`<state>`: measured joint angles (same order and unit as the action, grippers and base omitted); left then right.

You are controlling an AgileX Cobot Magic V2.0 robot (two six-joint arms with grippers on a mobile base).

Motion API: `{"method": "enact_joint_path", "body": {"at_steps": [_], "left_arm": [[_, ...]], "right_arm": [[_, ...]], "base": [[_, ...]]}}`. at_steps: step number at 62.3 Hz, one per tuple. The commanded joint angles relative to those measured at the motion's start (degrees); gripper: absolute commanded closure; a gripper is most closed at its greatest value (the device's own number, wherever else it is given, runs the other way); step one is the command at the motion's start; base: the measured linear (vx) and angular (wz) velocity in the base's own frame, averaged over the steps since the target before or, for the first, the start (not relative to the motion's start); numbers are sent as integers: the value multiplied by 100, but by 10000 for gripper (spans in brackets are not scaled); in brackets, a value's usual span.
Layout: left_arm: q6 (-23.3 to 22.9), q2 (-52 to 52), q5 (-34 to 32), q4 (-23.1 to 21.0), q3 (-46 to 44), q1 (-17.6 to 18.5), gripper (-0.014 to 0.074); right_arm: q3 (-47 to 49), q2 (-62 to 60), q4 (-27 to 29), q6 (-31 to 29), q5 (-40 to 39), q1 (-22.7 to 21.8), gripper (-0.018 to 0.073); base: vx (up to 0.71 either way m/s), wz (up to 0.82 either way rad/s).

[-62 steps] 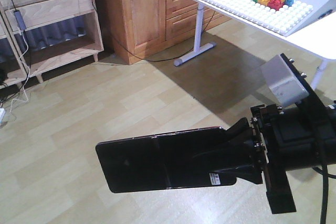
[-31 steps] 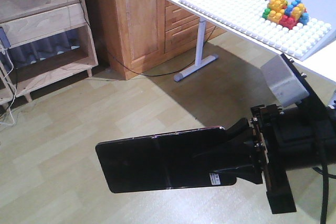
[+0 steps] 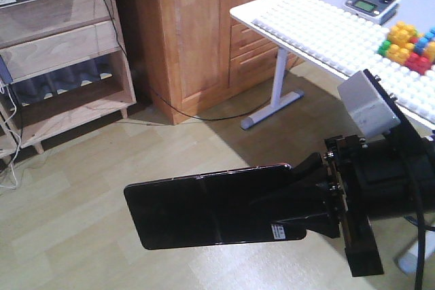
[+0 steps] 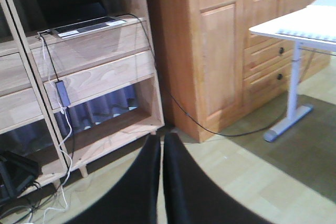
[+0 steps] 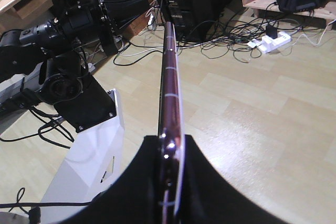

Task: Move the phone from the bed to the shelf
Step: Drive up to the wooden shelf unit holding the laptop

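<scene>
The phone [image 3: 204,208], a glossy black slab with a centre crease and a white sticker, is held level above the wood floor. My right gripper [image 3: 293,198] is shut on its right end. In the right wrist view the phone [image 5: 169,77] shows edge-on, pinkish metal, clamped between the black fingers of the right gripper [image 5: 170,145]. The pale wooden shelf [image 3: 54,39] stands at the upper left, well away from the phone. My left gripper [image 4: 161,141] is shut on nothing and faces the shelf [image 4: 100,74]. The bed is out of view.
A laptop [image 4: 73,3] sits on the shelf's upper plank, with cables hanging down its front. An orange-brown cabinet [image 3: 197,32] stands right of the shelf. A white table [image 3: 326,39] carries a studded board, coloured bricks [image 3: 408,45] and a remote controller [image 3: 370,1]. Cables [image 5: 220,40] litter the floor.
The whole background has slid to the right in the front view, so shelf, cabinet and table sit further right. The phone stays the same in my right gripper.
</scene>
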<state>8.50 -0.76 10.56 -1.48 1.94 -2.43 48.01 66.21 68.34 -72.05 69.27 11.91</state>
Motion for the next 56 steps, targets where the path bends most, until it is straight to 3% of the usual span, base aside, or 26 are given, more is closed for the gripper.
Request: {"method": "enact_joint_path", "body": {"at_steps": [1, 56], "left_arm": [[-33, -77, -415, -52, -122, 20, 595], [-33, -77, -415, -52, -122, 20, 595]], "right_arm": [[148, -133, 503, -44, 448, -4, 561], [148, -133, 498, -44, 448, -4, 561]], "base": [[41, 19], [44, 27]]}}
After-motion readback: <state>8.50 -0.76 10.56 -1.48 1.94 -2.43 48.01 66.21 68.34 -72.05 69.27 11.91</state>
